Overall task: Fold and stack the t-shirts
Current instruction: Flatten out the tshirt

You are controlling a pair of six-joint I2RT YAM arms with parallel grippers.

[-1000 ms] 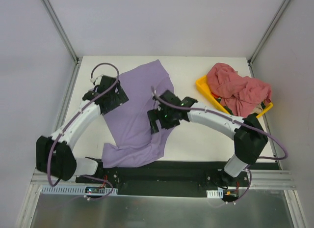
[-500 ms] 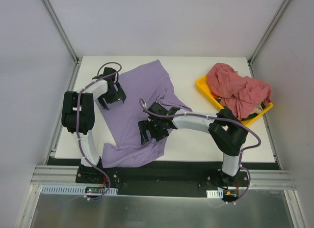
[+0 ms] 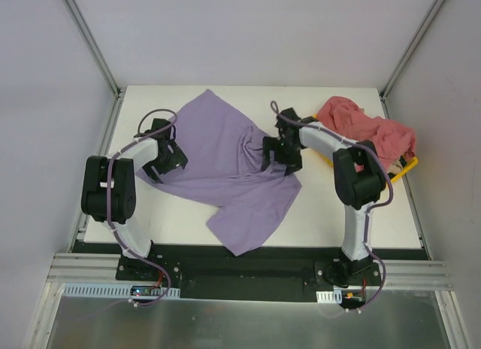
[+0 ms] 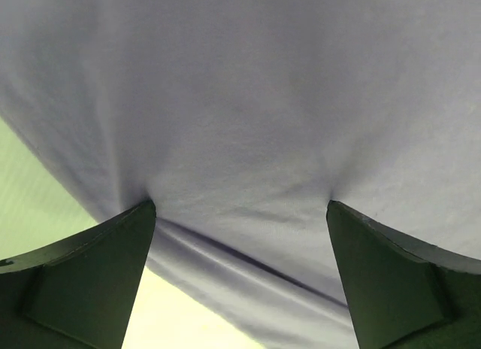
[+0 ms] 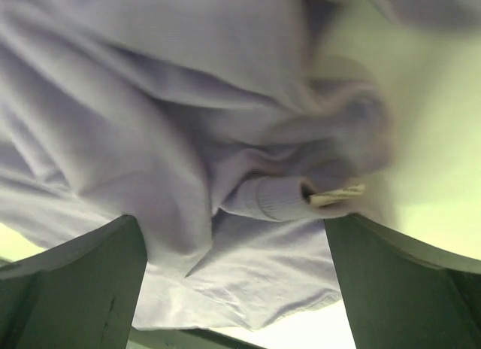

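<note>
The lavender t-shirt [image 3: 225, 161] lies spread and wrinkled across the middle of the table, with one end reaching the front edge. My left gripper [image 3: 167, 158] is at its left edge. In the left wrist view my left gripper [image 4: 240, 206] is open, with its fingertips [image 4: 135, 221] pressing into smooth lavender cloth [image 4: 248, 101]. My right gripper [image 3: 279, 152] is on the shirt's bunched right side. In the right wrist view my right gripper [image 5: 234, 221] is open over the ribbed collar [image 5: 274, 198] and its label [image 5: 338, 194]. Dusty pink-red t-shirts [image 3: 368, 135] lie heaped at the right.
The pink shirts fill a yellow plastic tray [image 3: 309, 129] at the table's right back, close behind my right gripper. The white table [image 3: 150, 206] is walled by a metal frame at the sides and back. Both arm bases sit at the front edge.
The lavender shirt has been swung round and spread out toward the right. My right gripper went from the table's middle to beside the tray. My left gripper stayed near the shirt's left edge.
</note>
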